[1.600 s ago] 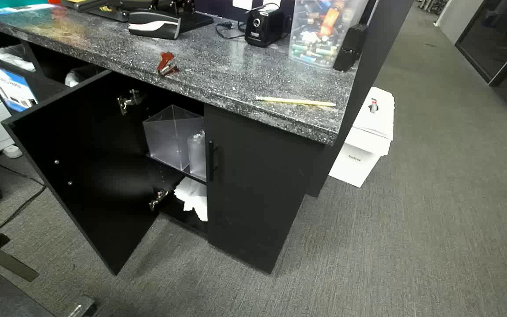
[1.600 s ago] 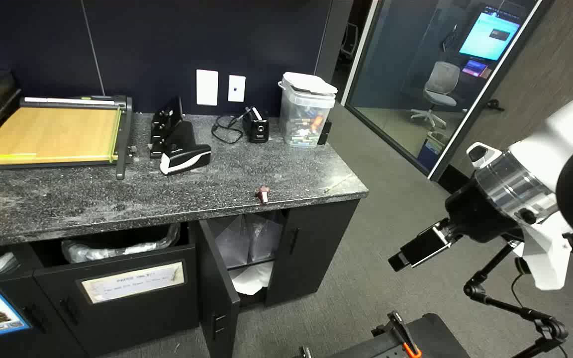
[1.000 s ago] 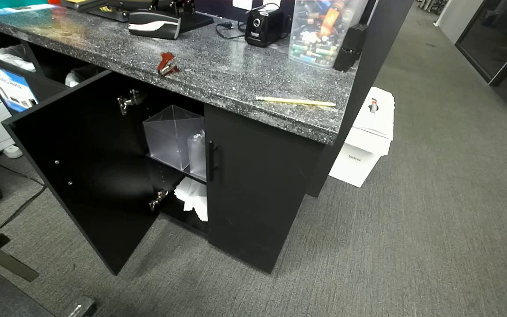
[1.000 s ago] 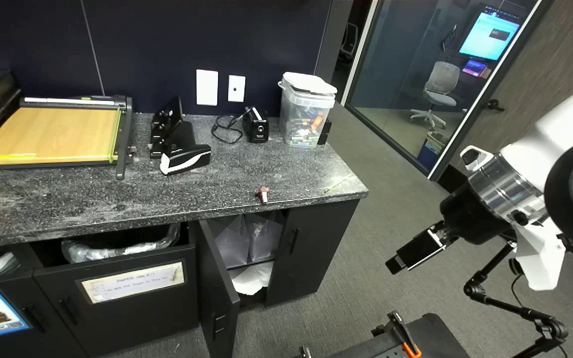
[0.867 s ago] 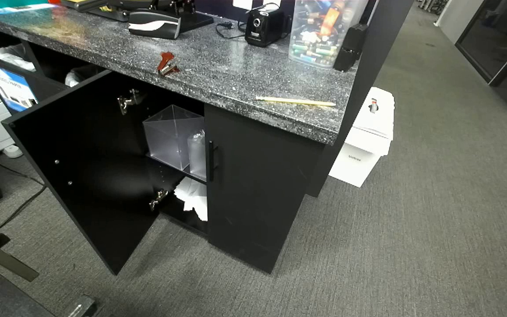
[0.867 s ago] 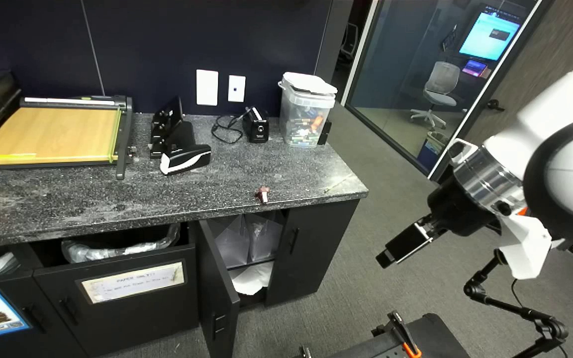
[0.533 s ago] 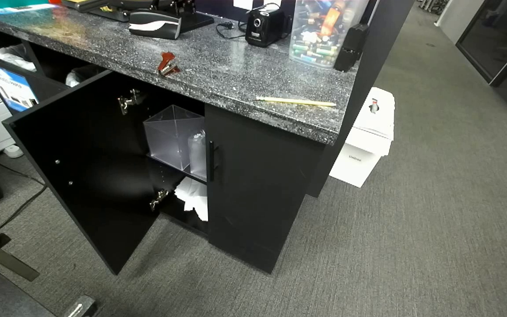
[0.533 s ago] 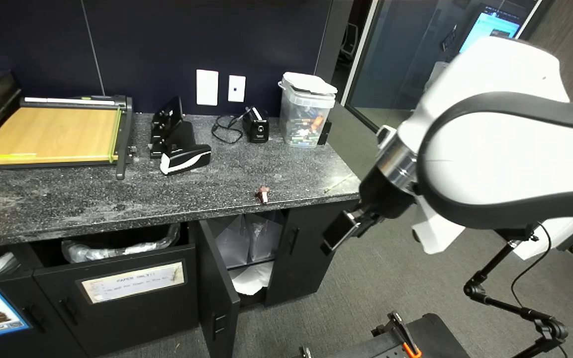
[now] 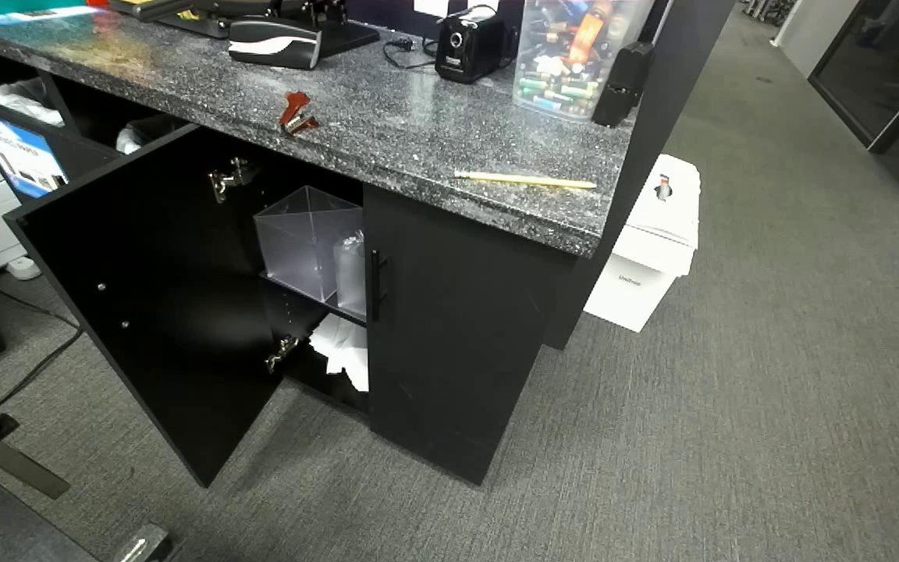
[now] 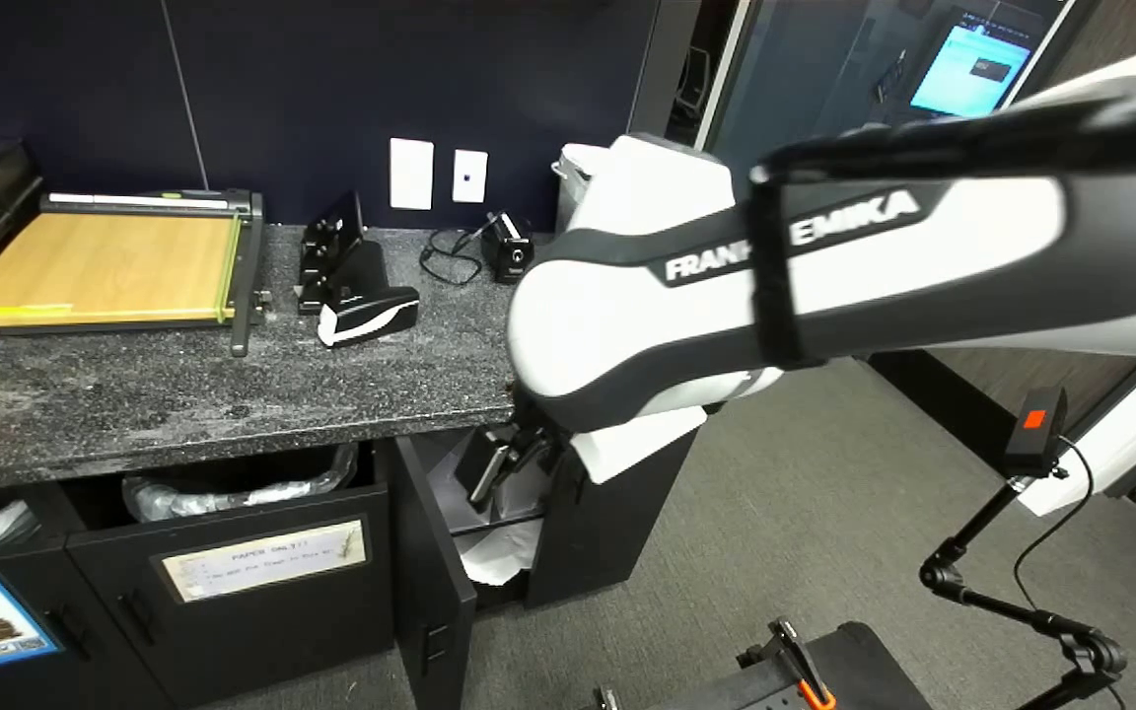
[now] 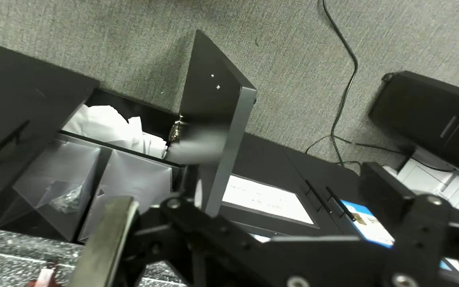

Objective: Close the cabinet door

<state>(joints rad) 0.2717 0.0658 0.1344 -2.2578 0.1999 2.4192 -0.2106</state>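
The cabinet door [image 9: 161,312] is a black panel standing open, hinged at its left. It also shows in the other exterior view [image 10: 425,582], with its bar handle low on the outer face, and in the wrist view [image 11: 213,103]. No label shows on it; a white label sits on the closed panel beside it. My gripper [image 10: 484,463] is in front of the cabinet opening, just below the counter edge. In the wrist view the gripper [image 11: 285,179] has its fingers wide apart with nothing between them. Neither finger overlaps the door's top edge.
A closed black door [image 9: 457,336] stands right of the opening. Clear plastic bins [image 9: 305,242] and white paper [image 9: 344,351] lie inside. The speckled counter [image 10: 183,394] overhangs above, with a stapler [image 10: 371,316]. A dark platform [image 10: 824,671] and a jointed camera stand [image 10: 1012,611] are at lower right.
My arm has swung left from over the floor at the right to in front of the open cabinet. The door has not moved.
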